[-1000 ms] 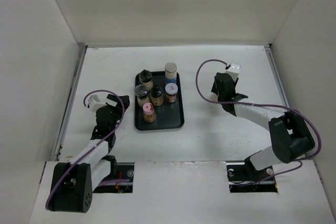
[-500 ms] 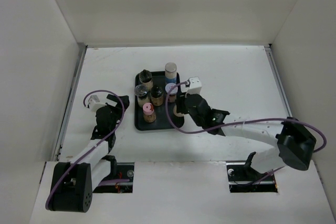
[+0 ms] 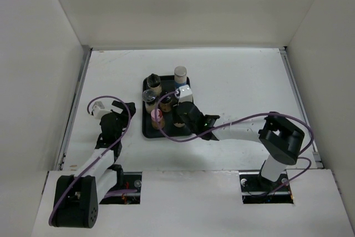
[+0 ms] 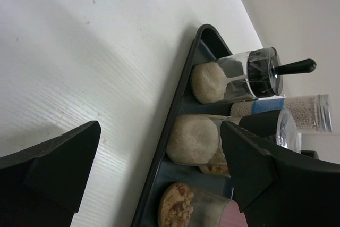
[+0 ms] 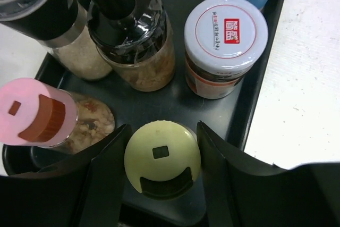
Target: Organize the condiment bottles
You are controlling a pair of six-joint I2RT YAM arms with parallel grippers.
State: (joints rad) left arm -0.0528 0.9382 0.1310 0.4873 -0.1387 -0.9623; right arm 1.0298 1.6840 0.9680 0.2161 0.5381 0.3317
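Right wrist view looked down at a slant on the yellow-green-capped bottle (image 5: 161, 158). Its round cap faced the lens, so its long axis ran upright, across the slanted right gripper (image 5: 162, 144). The two black fingers (image 5: 109, 174) lay close against either side of the bottle, only about as far apart as the cap was wide. From that, the gripper appeared to have hold of it. Whether the bottle's base already rested on the tray (image 5: 170, 104) or hung just above it could not be told.

The bottle sat over the near right part of the tray. The pink-capped bottle (image 5: 33, 112) stood just beside it on the left. The lilac-lidded jar (image 5: 226, 31) and the black-topped jar (image 5: 127, 35) stood just beyond it on the far side. The dark tray floor showed between them as narrow gaps.

From overhead, the right gripper (image 3: 178, 118) reached in from the right, across the tray's near right corner. The left gripper (image 3: 113, 116) hung well apart from the tray (image 3: 148, 130), out to its left. Its fingers were spread wide with nothing between them, and through that gap the left wrist view looked across at the tray's left wall (image 4: 175, 126).

The right arm was plainly the nearer one. Any release would likely call for a straight lift, since the neighbours crowded two sides.
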